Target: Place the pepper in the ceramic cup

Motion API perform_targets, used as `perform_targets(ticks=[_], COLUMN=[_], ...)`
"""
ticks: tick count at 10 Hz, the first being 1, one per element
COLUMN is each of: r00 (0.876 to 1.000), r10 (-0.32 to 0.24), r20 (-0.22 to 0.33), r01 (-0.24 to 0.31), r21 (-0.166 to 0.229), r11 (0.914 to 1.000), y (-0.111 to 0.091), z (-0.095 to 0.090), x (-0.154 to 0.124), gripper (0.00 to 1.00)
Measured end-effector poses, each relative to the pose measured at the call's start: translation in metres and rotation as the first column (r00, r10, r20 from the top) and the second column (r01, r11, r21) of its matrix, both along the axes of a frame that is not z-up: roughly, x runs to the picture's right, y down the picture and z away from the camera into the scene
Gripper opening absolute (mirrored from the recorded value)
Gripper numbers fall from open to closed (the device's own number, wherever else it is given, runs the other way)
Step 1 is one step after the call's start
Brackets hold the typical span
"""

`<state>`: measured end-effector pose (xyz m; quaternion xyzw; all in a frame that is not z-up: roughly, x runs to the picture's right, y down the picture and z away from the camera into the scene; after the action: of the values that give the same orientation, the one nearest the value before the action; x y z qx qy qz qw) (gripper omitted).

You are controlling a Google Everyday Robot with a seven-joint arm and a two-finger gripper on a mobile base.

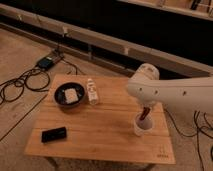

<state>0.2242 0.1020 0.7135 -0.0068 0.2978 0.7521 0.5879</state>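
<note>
So the bench (107, 127) is a plain wooden top with most of its middle and front bare, which leaves plenty of open wood between the stuff on the left and the stuff on the right. The ceramic cup (141, 129) sits toward the right side, not far from the right edge and a bit back from the front edge. A flat black device (53, 134) lies near the front-left corner, pretty close to that edge. The dark bowl (58, 94) and a small clear bottle (92, 92) stand just beside each other at the back-left, well apart from the cup. On the floor off to the left there's a mess of cables (20, 82) and a dark box (46, 62).

The big white arm (170, 92) comes in from the right and hangs over the back-right part of the bench, so it hides most of the claw (143, 109). The claw points down at a slant right above the cup, fully closed, and it looks like it's pinching the pepper (145, 116). The pepper hangs roughly upright below the claw, its lower end at the cup's mouth or just inside it; can't tell if it touches the cup.

The bowl has a pale chunk (71, 95) lying in it. Can't tell if there's anything else in the cup.
</note>
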Motion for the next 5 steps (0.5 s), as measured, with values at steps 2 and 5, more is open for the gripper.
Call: perform_targets(ticks=[2,5], r00=[1.000,1.000], r10=[0.001,0.007], r20=[-0.012,-0.020], r01=[-0.001,-0.008], r21=[-0.006,-0.009], r11=[1.0000,0.9999], y=[0.008,0.021], z=[0.000,0.002], x=[0.004,0.008], gripper=[0.00,0.00])
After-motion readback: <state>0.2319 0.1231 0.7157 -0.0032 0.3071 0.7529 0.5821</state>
